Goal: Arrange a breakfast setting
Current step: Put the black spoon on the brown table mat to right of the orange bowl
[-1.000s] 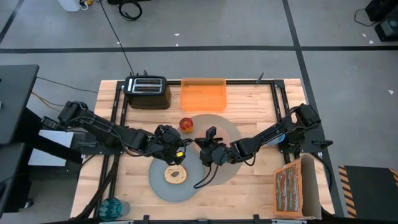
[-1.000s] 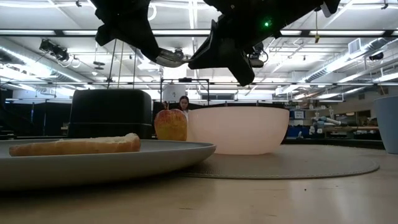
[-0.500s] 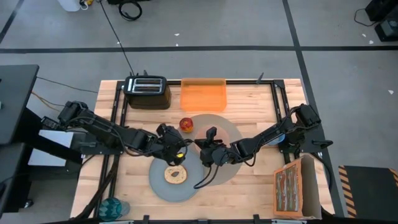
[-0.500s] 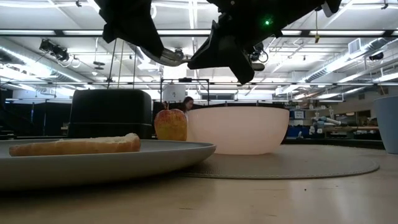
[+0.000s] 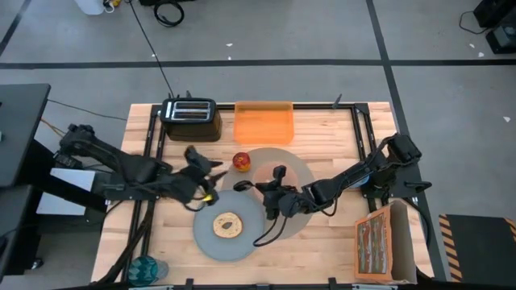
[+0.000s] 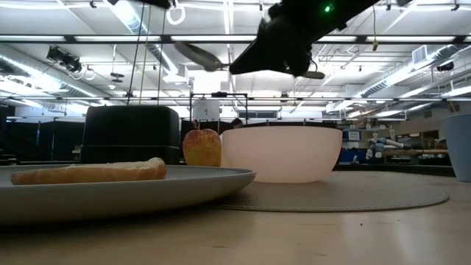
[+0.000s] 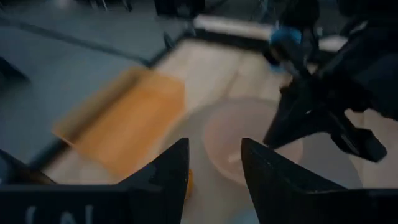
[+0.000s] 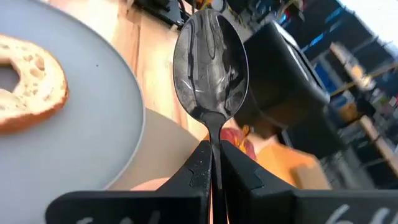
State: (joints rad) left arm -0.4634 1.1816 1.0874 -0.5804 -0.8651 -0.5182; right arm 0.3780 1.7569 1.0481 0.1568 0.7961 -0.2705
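Note:
A metal spoon (image 8: 210,68) hangs above the grey placemat (image 5: 300,167), with my right gripper (image 5: 268,193) shut on its handle. Below it the pink bowl (image 6: 282,153) stands on the placemat. The red apple (image 5: 241,161) sits at the mat's far left rim. A bagel (image 5: 227,225) lies on the grey plate (image 5: 205,239), which overlaps the mat's near left side. The blue cup (image 6: 460,146) stands at the right. My left gripper (image 5: 205,159) is open and holds nothing; it hovers left of the apple and points toward the bowl (image 7: 249,137). My right gripper pinches the spoon's handle (image 8: 214,148) between its two fingers, just behind the spoon's bowl. The fingers come from the table's right, slanting a little downward, and lie along the handle. The spoon is lifted clear, its bowl (image 5: 243,186) sticking out past the fingertips toward the left.
A black toaster (image 5: 191,119) and an orange tray (image 5: 264,122) stand along the far edge. A cardboard box (image 5: 384,242) sits at the near right corner, and a teal object (image 5: 147,268) lies at the near left. Bare wood lies right of the mat.
My left gripper has drawn away from the spoon toward the table's left edge and risen, leaving the top of the low view. My right gripper has rolled, so the spoon now slants, its bowl end tipped up. The spoon stays above the bowl.

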